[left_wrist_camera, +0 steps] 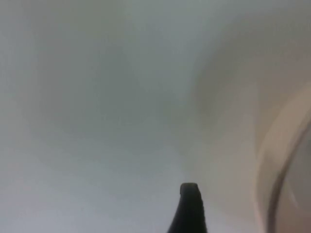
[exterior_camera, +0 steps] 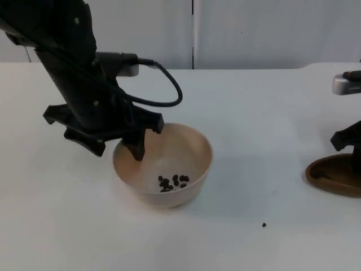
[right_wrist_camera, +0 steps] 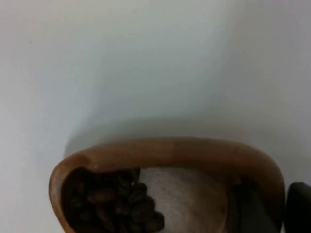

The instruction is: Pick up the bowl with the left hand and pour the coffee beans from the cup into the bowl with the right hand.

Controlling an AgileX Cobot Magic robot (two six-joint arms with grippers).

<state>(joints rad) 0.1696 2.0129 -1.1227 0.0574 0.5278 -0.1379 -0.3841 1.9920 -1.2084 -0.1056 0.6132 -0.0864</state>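
Beans [exterior_camera: 173,182] may scatter if the left gripper [exterior_camera: 135,148], half open at the bowl [exterior_camera: 163,164] rim with one finger inside, slips; right gripper [exterior_camera: 355,158] jaw state beside the wooden cup [right_wrist_camera: 165,187] cannot be told.

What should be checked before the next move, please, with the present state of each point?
1. Left gripper at the bowl rim, one finger inside: ok.
2. Firm grip on the rim: not ok.
3. Some coffee beans already lie in the bowl: ok.
4. Brown cup at the right gripper holds beans: ok.
5. Cup over the bowl: not ok, it is far to the side.
6. One stray bean on the table: not ok.
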